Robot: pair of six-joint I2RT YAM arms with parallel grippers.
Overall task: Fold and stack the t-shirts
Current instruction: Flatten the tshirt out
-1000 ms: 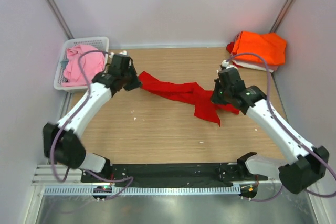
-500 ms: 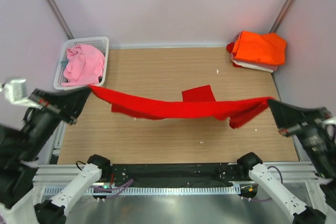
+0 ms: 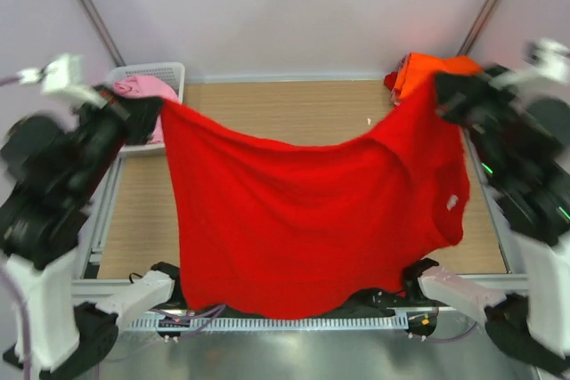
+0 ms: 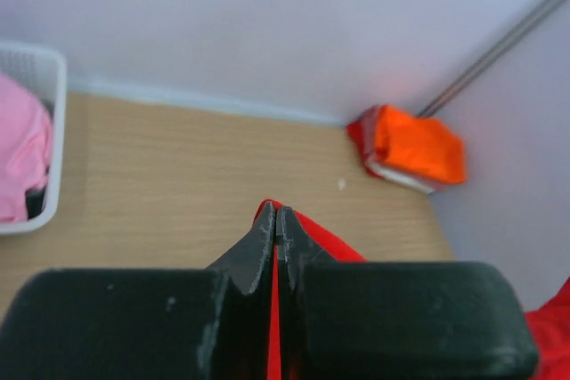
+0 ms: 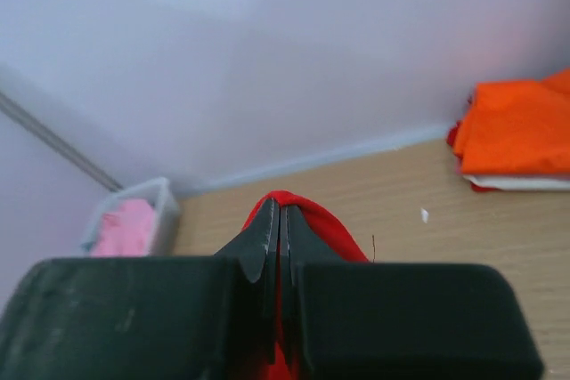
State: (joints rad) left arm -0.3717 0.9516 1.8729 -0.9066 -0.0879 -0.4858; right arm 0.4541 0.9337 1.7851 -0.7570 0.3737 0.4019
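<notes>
Left claw [image 3: 150,115] is clenched on one top corner of the red t-shirt [image 3: 303,220], at about ten o'clock in the overhead view. The right claw [image 3: 443,93] is clenched on the opposite corner at about two o'clock. Each wrist camera shows a sliver of red cloth pinched between fingers pressed flat together. The shirt hangs in the air between my two arms like a curtain. From above it hides most of the tabletop [image 3: 294,104], and its lower hem reaches six o'clock in that view.

As I read it, the step in hand is spreading the shirt so it can be laid flat. To do that well I would hold both claws level and draw them apart enough to take out the sag along the top edge (it dips noticeably in the middle). Then I would lower the hem first and lay the rest down behind it. A slack grip on either corner would drop it in a heap.

The cloth is plain, bright red and soft, with shallow folds running down from each corner. A small white mark [image 3: 452,202] sits near the three o'clock edge, where that side curls inward. The orange t-shirt [image 3: 414,73] lies folded at one o'clock. The pink t-shirt [image 3: 134,86] sits in the basket [image 3: 169,67] at eleven o'clock.
</notes>
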